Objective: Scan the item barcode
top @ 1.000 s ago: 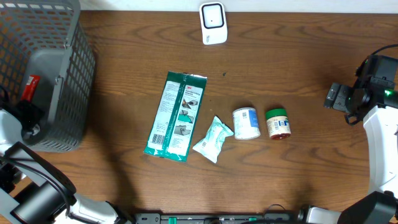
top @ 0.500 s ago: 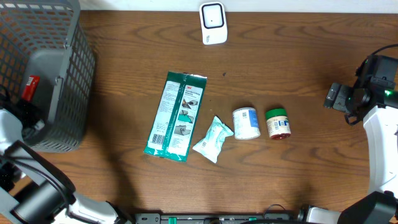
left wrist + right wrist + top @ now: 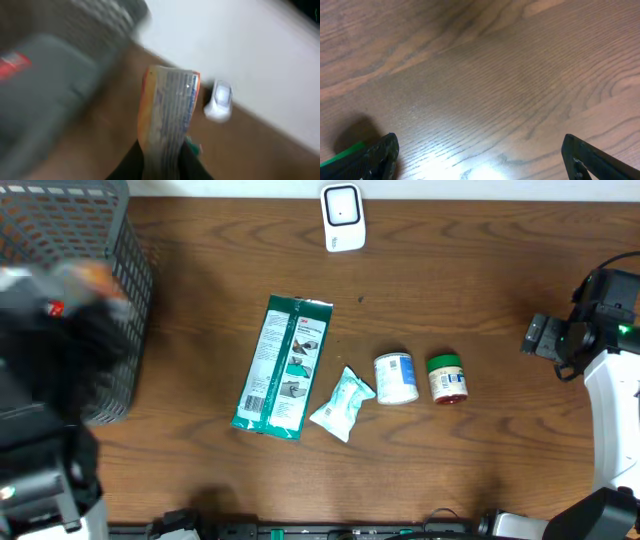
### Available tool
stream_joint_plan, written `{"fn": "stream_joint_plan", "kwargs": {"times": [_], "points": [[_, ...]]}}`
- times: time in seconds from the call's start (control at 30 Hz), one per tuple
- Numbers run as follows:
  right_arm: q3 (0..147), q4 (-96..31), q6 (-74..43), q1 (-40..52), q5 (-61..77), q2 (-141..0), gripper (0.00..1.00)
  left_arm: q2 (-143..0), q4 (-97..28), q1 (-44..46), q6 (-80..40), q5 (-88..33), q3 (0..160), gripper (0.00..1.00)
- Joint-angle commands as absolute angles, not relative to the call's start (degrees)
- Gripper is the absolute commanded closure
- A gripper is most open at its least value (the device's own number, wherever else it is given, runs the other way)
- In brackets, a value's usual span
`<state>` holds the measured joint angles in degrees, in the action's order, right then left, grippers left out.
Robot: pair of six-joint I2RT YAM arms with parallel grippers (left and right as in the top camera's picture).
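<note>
Left gripper (image 3: 160, 162) pinches the lower end of an orange-edged packet (image 3: 167, 115), its two dark fingers pressed against either side of it. The packet stands up from the jaws with its printed, bluish face turned to the wrist camera; the print is too blurred to read. Beyond the packet's upper right corner, on the brown table (image 3: 480, 270), lies the white scanner (image 3: 218, 101), well apart from it. To the left of the packet is the grey basket (image 3: 45, 100), also blurred.

From overhead, the left arm (image 3: 60, 350) is a dark smear over the basket (image 3: 125, 240) at the table's left end, with a trace of orange near its top. The scanner (image 3: 343, 218) sits at the far edge, near the middle.

Right gripper (image 3: 482, 157) hangs over bare wood at the right side with its fingers spread wide, holding nothing.

Mid-table lie a flat green package (image 3: 283, 367), a small white pouch (image 3: 343, 404), a white tub (image 3: 396, 378) and a green-lidded jar (image 3: 447, 377).
</note>
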<state>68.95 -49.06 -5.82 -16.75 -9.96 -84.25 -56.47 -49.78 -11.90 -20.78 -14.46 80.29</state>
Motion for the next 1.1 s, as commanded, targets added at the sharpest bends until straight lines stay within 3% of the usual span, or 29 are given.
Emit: {"fn": "stream_joint_plan", "kwargs": {"times": [0.0, 0.1, 0.27, 0.43, 0.5, 0.53, 0.6, 0.63, 0.83, 1.07], "points": [[69.6, -49.12, -5.5, -16.93, -10.44, -83.96, 0.01, -60.88, -52.88, 2.09, -20.88, -14.13, 74.89, 0.86], [69.6, -49.12, -5.5, -16.93, -10.44, -83.96, 0.01, -66.22, -51.48, 13.26, -20.88, -9.02, 70.78, 0.86], [69.6, -49.12, -5.52, -16.93, -10.44, -83.96, 0.01, -80.14, -46.89, 23.7, -20.86, -0.84, 69.54, 0.86], [69.6, -49.12, -5.5, -16.93, -10.44, -83.96, 0.01, -95.74, -38.28, 26.76, -21.45, -1.26, 69.54, 0.86], [69.6, -49.12, -5.5, -16.93, -10.44, -83.96, 0.01, -101.45, -36.4, 26.83, -21.74, -6.55, 69.54, 0.85], [69.6, -49.12, -5.5, -16.93, -10.44, -83.96, 0.01, -103.57, -35.66, 26.81, -21.71, -7.44, 69.54, 0.79], [69.6, -49.12, -5.5, -16.93, -10.44, -83.96, 0.01, -102.72, -36.25, 26.7, -21.71, -7.53, 70.3, 0.32], [69.6, -49.12, -5.5, -16.93, -10.44, -83.96, 0.01, -102.1, -36.8, 26.65, -21.69, -7.51, 70.83, 0.28], [69.6, -49.12, -5.5, -16.93, -10.44, -83.96, 0.01, -90.17, -40.12, 24.08, -18.65, -6.81, 78.04, 0.25], [69.6, -49.12, -5.5, -16.93, -10.44, -83.96, 0.01, -72.95, -40.82, 5.23, -12.95, 3.05, 87.55, 0.25]]}}
